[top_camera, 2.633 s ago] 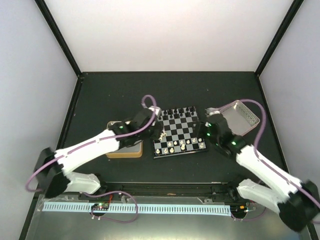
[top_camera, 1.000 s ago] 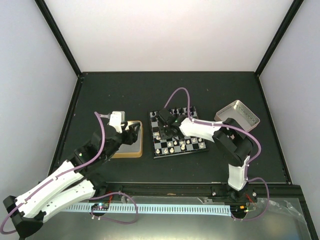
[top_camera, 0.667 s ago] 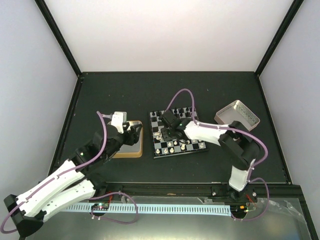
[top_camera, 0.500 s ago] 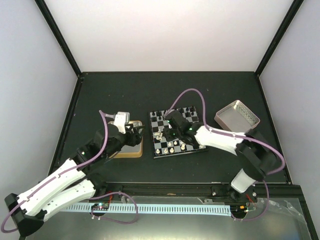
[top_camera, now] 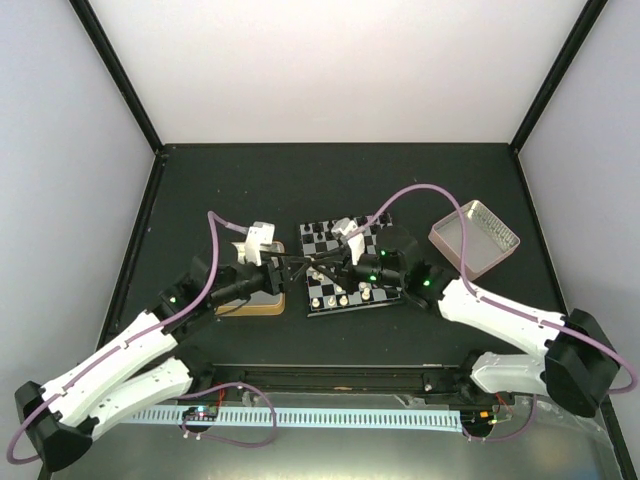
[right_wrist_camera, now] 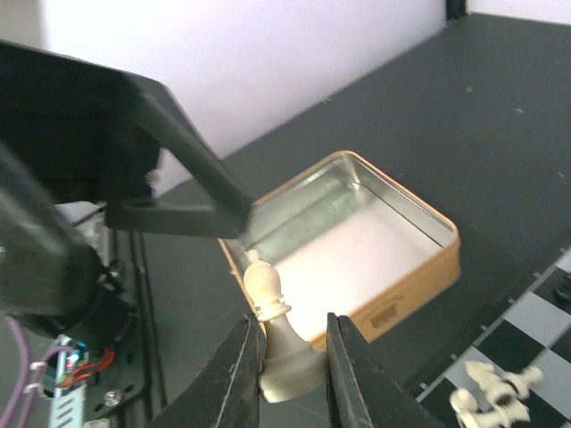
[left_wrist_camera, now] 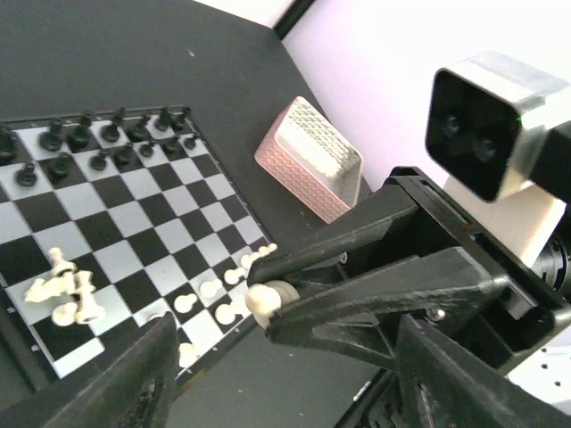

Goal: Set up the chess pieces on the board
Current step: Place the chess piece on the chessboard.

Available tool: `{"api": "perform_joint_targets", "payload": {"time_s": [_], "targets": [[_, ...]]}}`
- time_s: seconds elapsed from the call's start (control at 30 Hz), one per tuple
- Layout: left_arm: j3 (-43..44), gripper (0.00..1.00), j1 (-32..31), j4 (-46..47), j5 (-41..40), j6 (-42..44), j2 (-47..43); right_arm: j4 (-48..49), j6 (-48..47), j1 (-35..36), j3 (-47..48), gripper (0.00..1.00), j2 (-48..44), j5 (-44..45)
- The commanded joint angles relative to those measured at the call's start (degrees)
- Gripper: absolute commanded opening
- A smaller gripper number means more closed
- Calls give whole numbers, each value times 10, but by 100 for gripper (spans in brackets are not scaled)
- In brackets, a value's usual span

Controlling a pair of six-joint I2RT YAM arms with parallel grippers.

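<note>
My right gripper (right_wrist_camera: 293,357) is shut on the base of a cream bishop (right_wrist_camera: 277,334), held above the table by the board's left edge. The bishop (left_wrist_camera: 261,299) also shows in the left wrist view, between the spread fingers of my open left gripper (left_wrist_camera: 285,325), which faces it without touching. From above, the left gripper (top_camera: 290,264) and the right gripper (top_camera: 322,268) meet tip to tip at the left edge of the board (top_camera: 330,237). Black pieces (left_wrist_camera: 89,143) fill the far rows. Cream pawns (left_wrist_camera: 214,299) stand near the front, and a few cream pieces (left_wrist_camera: 62,290) lie tumbled at the left.
The gold-rimmed tin (top_camera: 255,300) lies just left of the board, under the left wrist; its pale inside (right_wrist_camera: 357,241) holds nothing. A pink-sided tray (top_camera: 475,237) sits to the right of the board. Both arms stretch out high above the near table.
The right gripper closed on a cream bishop over the board and carried it left, off the board's edge. The left gripper moved right from over the tin to meet it.
</note>
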Motion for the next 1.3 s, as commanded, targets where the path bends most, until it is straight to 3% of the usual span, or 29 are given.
{"api": "perform_joint_targets", "payload": {"time_s": [0.0,0.33,0.47,0.57,0.67,0.8,0.93,1.27], "targets": [[19,62,5,58,64,-21,14,61,-2,3,-17,15,-33,-69],[24,15,5,87,104,-17,42,73,3,3,-30,16,-63,-74],[31,3,6,86,126,-15,46,73,5,3,-31,15,-65,-69],[29,2,5,85,124,-7,47,72,12,3,-31,21,-66,-59],[31,1,5,66,97,9,47,46,24,4,-28,43,-66,-26],[37,2,5,16,20,52,45,12,35,4,-47,56,-84,22],[33,1,6,-19,-42,77,64,-6,58,3,-86,60,-124,97],[40,2,-19,-37,-38,83,202,-157,202,2,-89,61,-181,449]]}}
